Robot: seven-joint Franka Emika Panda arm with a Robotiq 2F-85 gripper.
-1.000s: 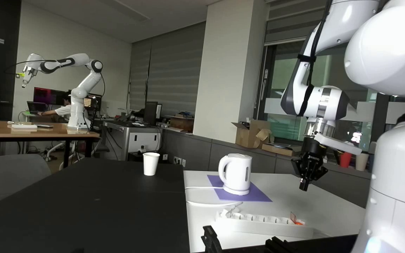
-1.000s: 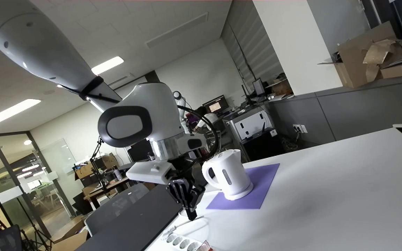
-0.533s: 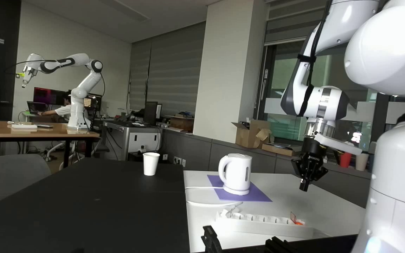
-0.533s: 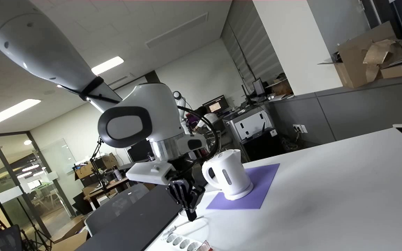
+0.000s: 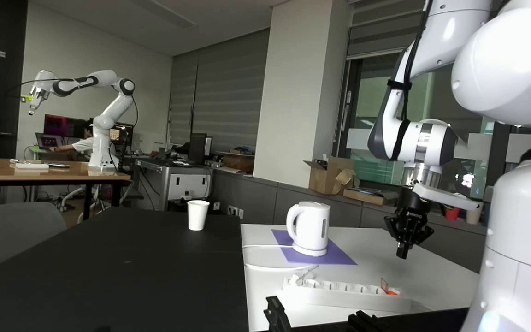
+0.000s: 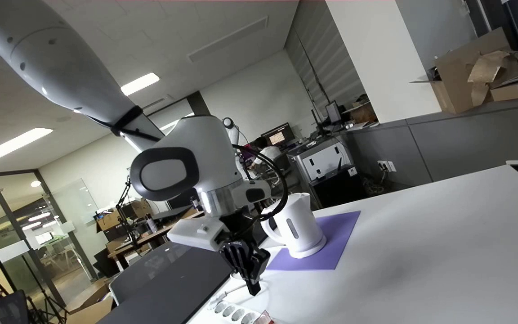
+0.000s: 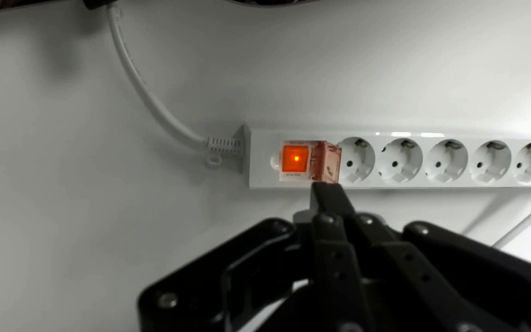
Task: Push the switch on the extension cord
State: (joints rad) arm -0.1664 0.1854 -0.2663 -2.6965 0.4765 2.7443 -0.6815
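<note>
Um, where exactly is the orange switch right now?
In the wrist view, the switch is near the left end of the white extension cord, just left of the raised reddish cover and the nearest socket.

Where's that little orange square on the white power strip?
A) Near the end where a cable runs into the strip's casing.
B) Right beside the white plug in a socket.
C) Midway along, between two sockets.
A: in the wrist view, the orange switch is near the end of the power strip that the white cable enters, with the row of sockets all on its other side.
</note>
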